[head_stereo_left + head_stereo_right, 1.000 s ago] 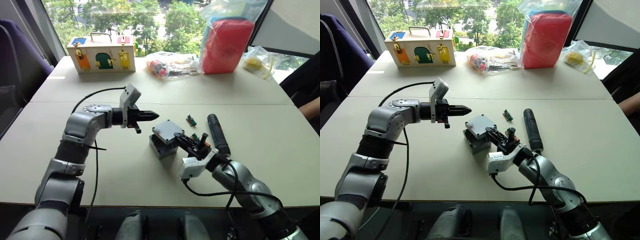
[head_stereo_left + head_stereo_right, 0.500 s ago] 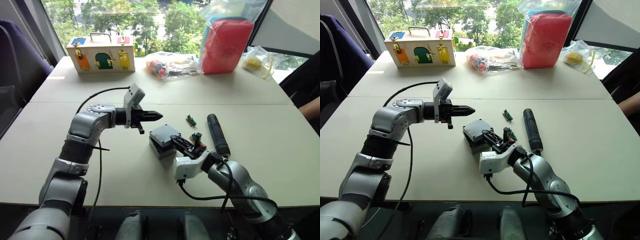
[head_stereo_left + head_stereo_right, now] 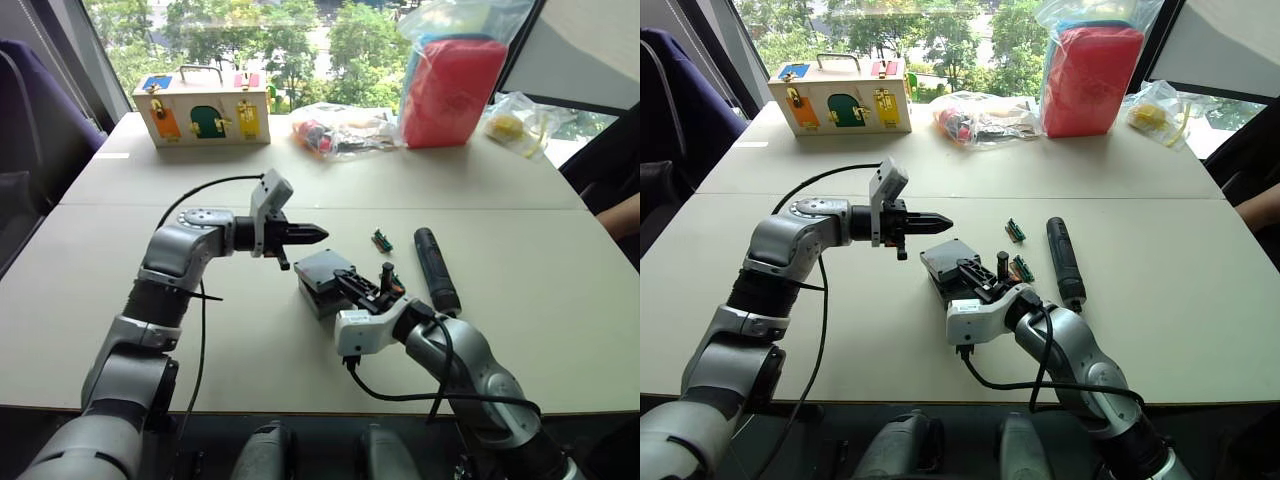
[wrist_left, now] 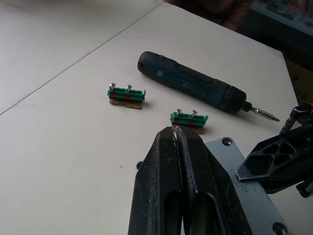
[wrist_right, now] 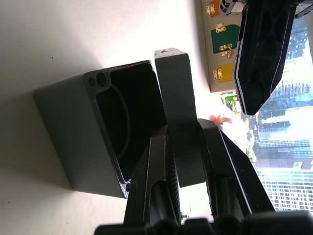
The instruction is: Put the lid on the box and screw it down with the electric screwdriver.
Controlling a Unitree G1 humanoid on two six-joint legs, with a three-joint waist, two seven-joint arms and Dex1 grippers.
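Eye views: right gripper [image 3: 362, 288] pinches the lid [image 3: 322, 268], tilted over the box [image 3: 318, 297]; not seated.
Left wrist view: left gripper [image 4: 175, 131] jaws pressed together; electric screwdriver [image 4: 191, 90] lies flat on tabletop [image 4: 58, 127], bit pointing right; screwing remains.
Right wrist view: box open.

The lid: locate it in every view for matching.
Left eye view: the lid, mid-table, centre.
Right eye view: just left of centre.
Left wrist view: grey plate beside the left gripper.
Right wrist view: edge-on in the right gripper.
Landmark: left gripper's black tip.
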